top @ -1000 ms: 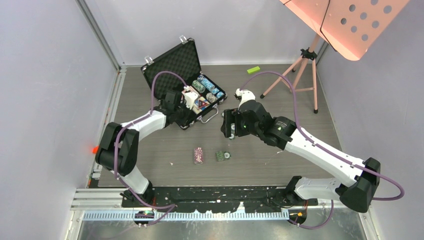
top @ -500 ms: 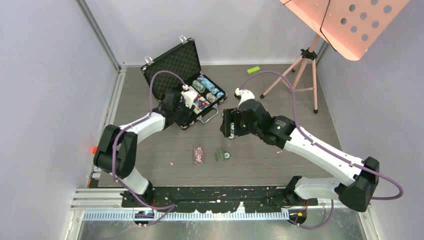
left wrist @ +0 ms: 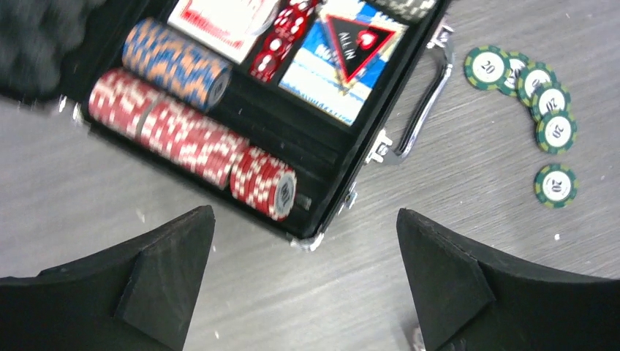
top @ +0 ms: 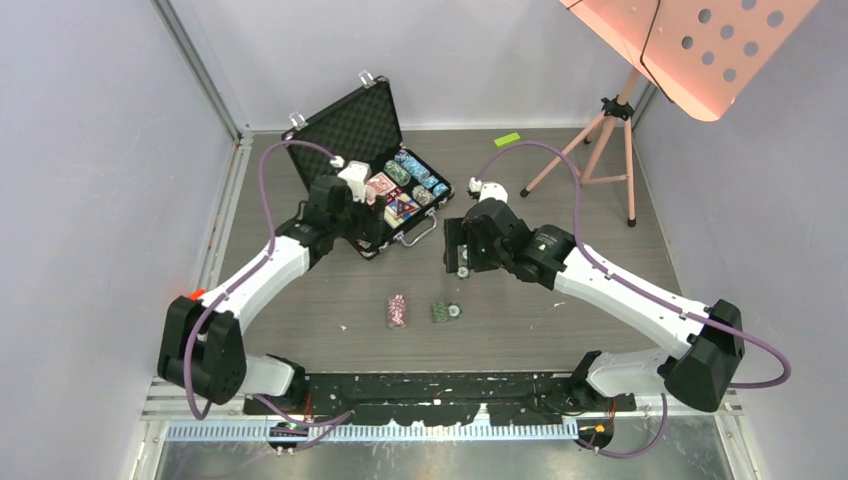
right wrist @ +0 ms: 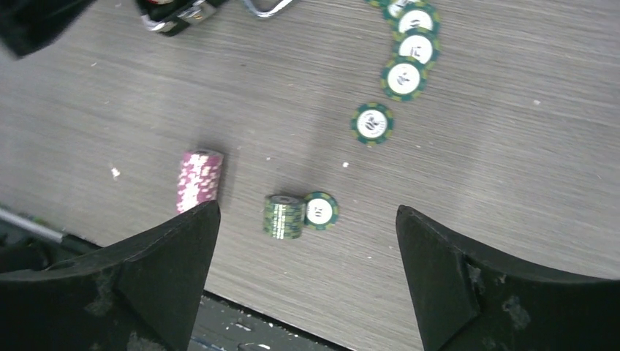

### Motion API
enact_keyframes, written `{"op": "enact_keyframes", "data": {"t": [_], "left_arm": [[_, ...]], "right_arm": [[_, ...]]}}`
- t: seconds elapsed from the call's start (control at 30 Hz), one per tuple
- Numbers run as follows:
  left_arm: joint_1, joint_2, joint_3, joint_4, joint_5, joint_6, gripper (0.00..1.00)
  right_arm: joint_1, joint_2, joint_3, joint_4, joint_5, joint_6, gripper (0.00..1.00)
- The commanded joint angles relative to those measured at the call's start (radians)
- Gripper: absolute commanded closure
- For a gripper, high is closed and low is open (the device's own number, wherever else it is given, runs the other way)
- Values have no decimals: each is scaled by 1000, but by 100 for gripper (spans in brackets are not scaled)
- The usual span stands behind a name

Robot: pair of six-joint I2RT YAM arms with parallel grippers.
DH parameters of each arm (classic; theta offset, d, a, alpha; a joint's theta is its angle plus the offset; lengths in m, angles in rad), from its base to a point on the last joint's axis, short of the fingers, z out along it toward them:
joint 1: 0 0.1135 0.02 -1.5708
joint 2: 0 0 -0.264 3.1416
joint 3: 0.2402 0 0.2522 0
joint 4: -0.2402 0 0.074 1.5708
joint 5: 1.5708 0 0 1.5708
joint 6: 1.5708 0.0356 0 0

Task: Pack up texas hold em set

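While left claw (left wrist: 303, 219) and right claw (right wrist: 307, 216) hang released, empty: pink striped chip roll (right wrist: 199, 179), six o'clock of black foam-lined briefcase (top: 350, 125), may fan apart under off-centre pinch.

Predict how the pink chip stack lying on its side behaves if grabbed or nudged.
The pink chip stack lies on its side, so a sideways nudge would probably roll it. It looks like separate discs with no sleeve, so it likely splays unless squeezed end to end; the green stack beside it has one chip loose at its side.
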Motion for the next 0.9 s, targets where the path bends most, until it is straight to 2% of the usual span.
{"op": "enact_keyframes", "data": {"t": [0.0,0.1,0.23,0.33,0.57,0.73,0.87], "left_arm": [[-3,-85,-11,-173,-173,-295,0],[1,-83,12,-390,-319,-520,0],[11,-29,50,-524,-181,-564,0],[-28,-53,-10,-507,-94,-712,5],[-233,-191,-147,-395,-147,-982,15],[-334,-157,-139,-356,-174,-1023,18],[-406,-73,-95,-387,-227,-1047,25]], "right_arm": [[-29,-31,13,-42,145,76,1],[-48,-57,-15,-24,151,102,0],[-55,-80,-43,2,143,119,0],[-55,-87,-68,23,137,138,1],[-57,-116,-120,74,112,160,2],[-57,-124,-129,76,98,150,3],[-57,-140,-141,75,96,149,3]]}}
